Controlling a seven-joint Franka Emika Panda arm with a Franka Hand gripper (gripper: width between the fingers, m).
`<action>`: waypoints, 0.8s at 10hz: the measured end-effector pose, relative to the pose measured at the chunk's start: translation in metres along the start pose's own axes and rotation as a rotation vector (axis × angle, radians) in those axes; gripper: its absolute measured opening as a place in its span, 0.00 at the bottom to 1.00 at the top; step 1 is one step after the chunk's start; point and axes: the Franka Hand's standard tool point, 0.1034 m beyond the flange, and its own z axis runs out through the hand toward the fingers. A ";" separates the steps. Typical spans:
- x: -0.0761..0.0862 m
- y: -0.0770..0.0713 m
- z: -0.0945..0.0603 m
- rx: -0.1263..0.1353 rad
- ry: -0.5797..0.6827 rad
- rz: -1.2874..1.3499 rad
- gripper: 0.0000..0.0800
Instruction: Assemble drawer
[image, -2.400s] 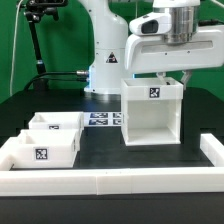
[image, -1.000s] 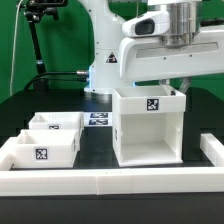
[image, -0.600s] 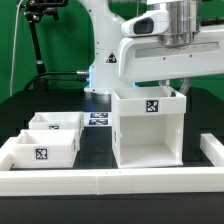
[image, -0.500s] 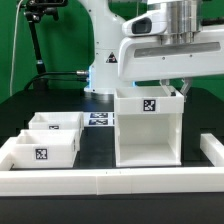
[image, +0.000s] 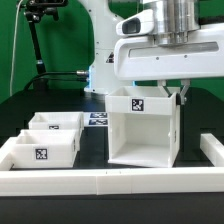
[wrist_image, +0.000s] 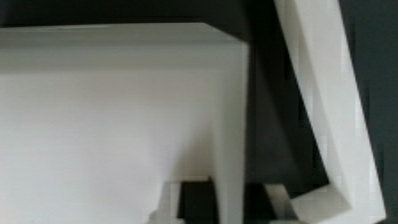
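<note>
The white boxy drawer housing (image: 145, 135) stands open-fronted on the black table, with a square tag near its top edge. My gripper (image: 181, 95) reaches down from above and is shut on the housing's wall on the exterior view's right. In the wrist view the thin white wall (wrist_image: 231, 120) runs between my two dark fingertips (wrist_image: 185, 205), and my gripper (wrist_image: 231, 205) pinches it. Two small white trays (image: 57, 122) (image: 42, 150) with tags sit one behind the other at the exterior view's left, apart from the housing.
A long low white border wall (image: 110, 181) runs along the front and up the right side (image: 213, 150). The marker board (image: 99, 118) lies flat just right of the back tray in the exterior view. The robot base (image: 105, 60) stands at the back; a black stand (image: 38, 40) is at the back left.
The housing has moved toward the front border wall and slightly to the exterior view's left, held in my gripper. The trays have not moved.
</note>
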 end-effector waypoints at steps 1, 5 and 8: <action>0.004 -0.003 -0.001 0.008 0.007 0.026 0.05; 0.001 -0.007 -0.001 0.023 0.000 0.211 0.05; 0.007 -0.011 0.001 0.044 -0.006 0.587 0.05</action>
